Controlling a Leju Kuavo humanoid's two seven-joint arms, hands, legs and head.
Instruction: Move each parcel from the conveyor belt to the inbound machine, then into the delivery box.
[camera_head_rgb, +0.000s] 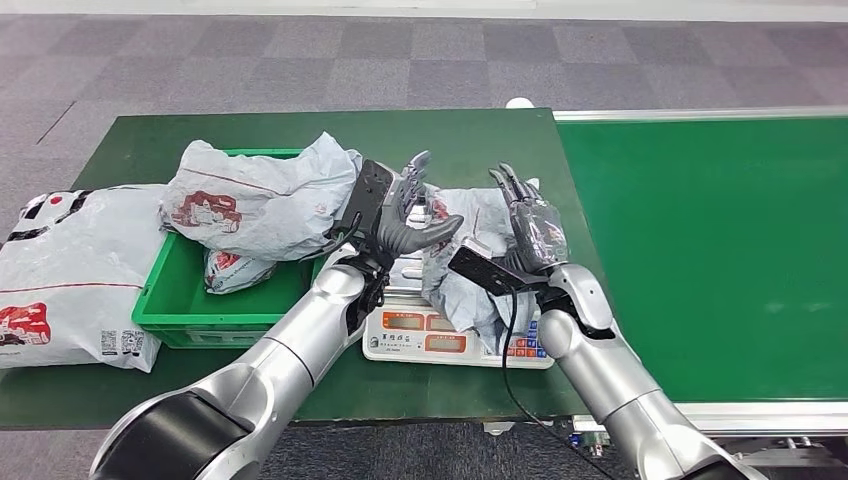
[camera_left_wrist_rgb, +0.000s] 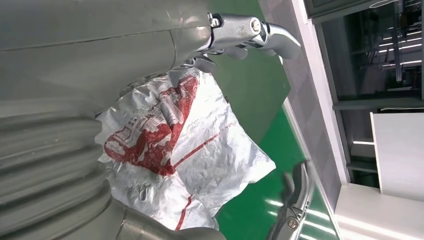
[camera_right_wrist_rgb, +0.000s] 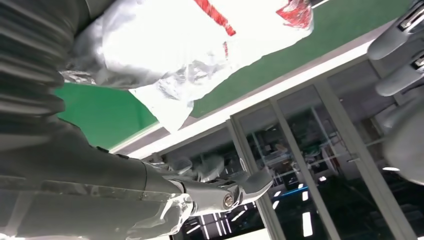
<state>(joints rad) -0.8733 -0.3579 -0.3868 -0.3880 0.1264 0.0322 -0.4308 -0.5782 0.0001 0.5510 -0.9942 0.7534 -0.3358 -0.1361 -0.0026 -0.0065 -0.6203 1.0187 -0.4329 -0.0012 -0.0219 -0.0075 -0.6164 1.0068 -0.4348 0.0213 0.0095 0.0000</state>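
Note:
A crumpled grey parcel with red print (camera_head_rgb: 462, 275) lies on the white scale (camera_head_rgb: 440, 338), the inbound machine, at the table's front. My left hand (camera_head_rgb: 405, 215) and right hand (camera_head_rgb: 525, 225) stand on either side of it, the right palm facing down and fingers spread upward, holding nothing. The left wrist view shows that parcel (camera_left_wrist_rgb: 190, 150) just beyond my spread fingers (camera_left_wrist_rgb: 250, 30). The right wrist view shows its pale plastic (camera_right_wrist_rgb: 175, 55) close to the hand. The green delivery box (camera_head_rgb: 165, 305) to the left holds a big parcel (camera_head_rgb: 260, 200) and a small one (camera_head_rgb: 235, 270).
A large grey parcel (camera_head_rgb: 70, 270) lies on the table left of the box. The green conveyor belt (camera_head_rgb: 700, 250) runs along the right with a white frame. Grey carpet floor lies beyond the table.

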